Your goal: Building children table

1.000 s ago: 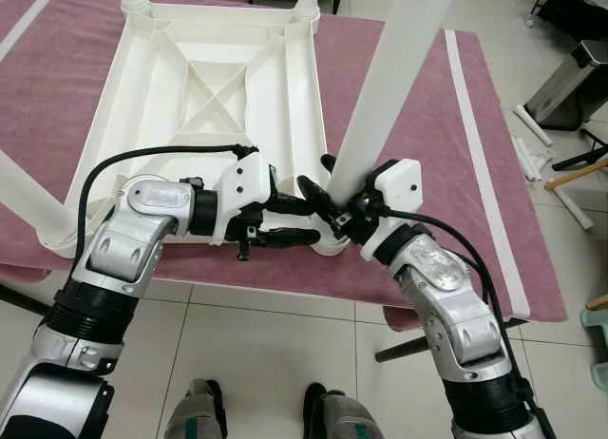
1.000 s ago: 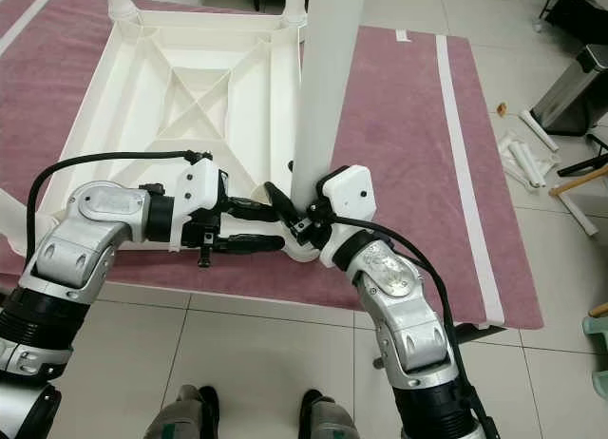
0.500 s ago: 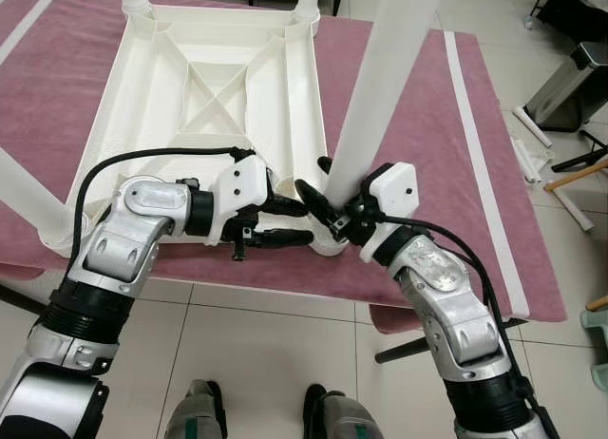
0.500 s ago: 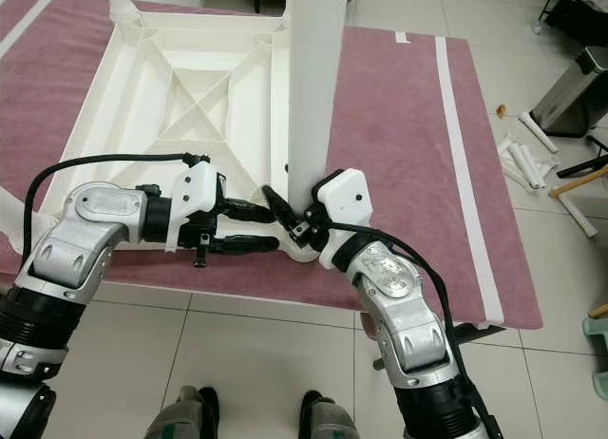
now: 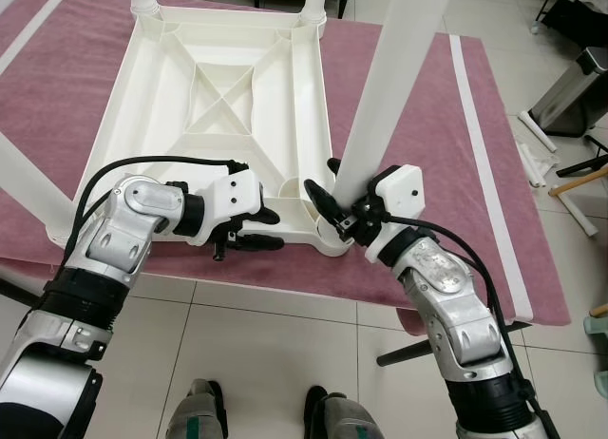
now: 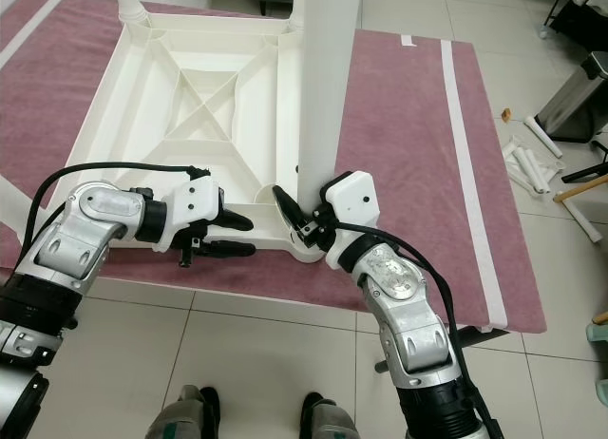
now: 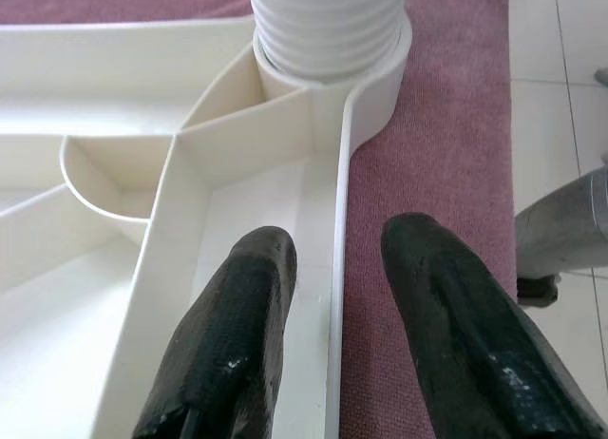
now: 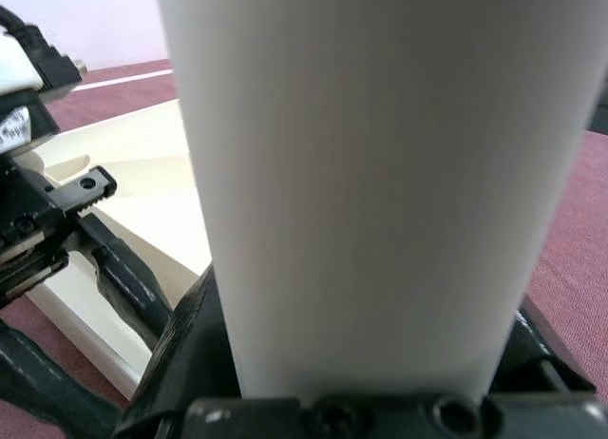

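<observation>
A: What is lying on the pink mat [image 5: 427, 144]?

B: The little white table [image 5: 228, 106] is lying upside down on it, with its ribs showing. The mat is covering a bigger table with tile floor [image 5: 275, 344] around it.

A: What is the left gripper [image 5: 258, 227] doing?

B: It is sitting at the near edge of the little table, left of the near right corner. Its two black fingers [image 7: 237, 334] are spread apart, one on each side of the thin rim, one inside and one over the mat. It is not squeezing anything.

A: And the right gripper [image 5: 328, 203]?

B: It is pinching the tall white leg [image 5: 385, 106] low down, right above the round corner socket [image 7: 375, 73]. The leg is standing in the socket, and its ridged end is going into the ring.

A: So how much is done?

B: I can see legs standing in all four corners: two at the far side, one at the near left [image 5: 28, 187], and this one. I think this is the last leg. It looks like it is nearly in, but I cannot tell if it is pushed all the way down. After that, the little table likely needs turning over onto its legs.

A: What is on the floor at the far right?

B: A grey bin [image 5: 570, 78] and some white tubes [image 5: 532, 163].
</observation>
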Robot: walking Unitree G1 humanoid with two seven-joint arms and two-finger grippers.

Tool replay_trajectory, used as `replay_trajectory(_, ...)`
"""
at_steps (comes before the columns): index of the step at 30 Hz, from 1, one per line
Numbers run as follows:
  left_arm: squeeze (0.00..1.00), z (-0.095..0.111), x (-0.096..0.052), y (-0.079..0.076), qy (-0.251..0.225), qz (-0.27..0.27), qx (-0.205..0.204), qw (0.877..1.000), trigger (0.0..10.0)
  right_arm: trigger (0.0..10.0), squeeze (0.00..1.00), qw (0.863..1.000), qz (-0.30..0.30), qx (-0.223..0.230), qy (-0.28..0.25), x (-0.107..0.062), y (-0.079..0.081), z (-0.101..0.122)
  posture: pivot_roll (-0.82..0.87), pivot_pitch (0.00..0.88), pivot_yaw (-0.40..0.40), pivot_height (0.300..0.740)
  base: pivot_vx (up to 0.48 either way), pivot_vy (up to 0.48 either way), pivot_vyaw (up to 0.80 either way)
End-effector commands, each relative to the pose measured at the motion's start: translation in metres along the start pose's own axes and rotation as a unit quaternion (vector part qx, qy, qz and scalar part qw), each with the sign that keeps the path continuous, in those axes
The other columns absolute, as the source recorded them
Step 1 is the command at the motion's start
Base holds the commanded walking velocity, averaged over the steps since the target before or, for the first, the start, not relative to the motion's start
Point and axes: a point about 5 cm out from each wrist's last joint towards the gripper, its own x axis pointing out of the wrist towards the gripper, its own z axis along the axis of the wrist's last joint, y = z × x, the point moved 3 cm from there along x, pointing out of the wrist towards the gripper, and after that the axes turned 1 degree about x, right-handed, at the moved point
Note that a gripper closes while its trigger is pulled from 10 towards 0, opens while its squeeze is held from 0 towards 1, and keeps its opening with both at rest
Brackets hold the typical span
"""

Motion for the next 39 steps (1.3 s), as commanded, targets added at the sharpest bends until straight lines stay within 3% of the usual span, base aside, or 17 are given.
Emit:
replay_trajectory(1,0.0,-0.002,0.004,0.011,0.003,0.081,0.001,0.997,10.0,10.0,0.0,0.998,-0.011,0.016,0.057,-0.008,-0.003,-0.026,0.06,0.211,0.005,0.74,0.0,0.0,0.0)
replay_trajectory(9,0.0,0.006,0.012,0.006,-0.016,0.053,0.006,0.998,10.0,10.0,0.0,0.998,-0.012,0.054,0.041,-0.005,0.0,-0.027,0.07,0.215,0.008,0.74,0.0,0.0,0.0)
replay_trajectory(13,0.0,-0.002,0.021,0.003,0.003,0.041,0.009,0.999,10.0,10.0,0.0,0.995,-0.02,0.086,0.042,-0.004,-0.003,-0.031,0.07,0.219,0.007,0.74,0.0,0.0,0.0)
replay_trajectory(16,0.0,-0.005,0.024,0.005,0.012,0.045,0.012,0.999,10.0,10.0,0.0,0.995,-0.028,0.084,0.048,-0.004,-0.007,-0.033,0.07,0.22,0.008,0.74,0.0,0.0,0.0)
replay_trajectory(17,0.0,-0.005,0.025,0.006,0.014,0.045,0.013,0.999,9.6,10.0,0.0,0.995,-0.029,0.082,0.049,-0.004,-0.007,-0.033,0.07,0.22,0.011,0.74,0.0,0.0,0.0)
replay_trajectory(18,0.0,-0.006,0.026,0.007,0.016,0.046,0.013,0.999,8.0,10.0,0.0,0.995,-0.03,0.081,0.049,-0.004,-0.008,-0.033,0.07,0.22,0.012,0.74,0.0,0.0,0.0)
replay_trajectory(21,0.0,-0.007,0.026,0.007,0.017,0.047,0.013,0.999,8.0,10.0,0.0,0.995,-0.031,0.081,0.049,-0.004,-0.009,-0.033,0.07,0.22,0.013,0.74,0.0,0.0,0.0)
replay_trajectory(22,0.0,-0.007,0.026,0.008,0.017,0.049,0.012,0.999,3.6,10.0,0.0,0.995,-0.032,0.08,0.048,-0.005,-0.009,-0.033,0.06,0.221,0.013,0.74,0.0,0.0,0.0)
replay_trajectory(23,0.0,-0.007,0.026,0.008,0.017,0.049,0.012,0.999,3.6,10.0,0.0,0.995,-0.032,0.08,0.048,-0.005,-0.009,-0.033,0.06,0.221,0.013,0.74,0.0,0.0,0.0)
replay_trajectory(24,0.0,-0.006,0.026,0.009,0.015,0.051,0.011,0.999,0.0,10.0,0.0,0.995,-0.033,0.081,0.047,-0.005,-0.009,-0.033,0.06,0.22,0.013,0.74,0.0,0.0,0.0)
replay_trajectory(31,0.0,-0.001,0.024,0.01,-0.007,0.049,-0.001,0.999,0.0,10.0,0.0,0.995,-0.042,0.081,0.047,-0.009,-0.009,-0.035,0.07,0.222,0.009,0.74,0.0,0.0,0.0)
replay_trajectory(39,0.0,0.0,0.021,0.008,-0.019,0.038,-0.001,0.999,0.0,10.0,0.0,0.991,-0.097,0.066,0.068,-0.014,-0.016,-0.043,0.06,0.225,0.007,0.74,0.0,0.0,0.0)
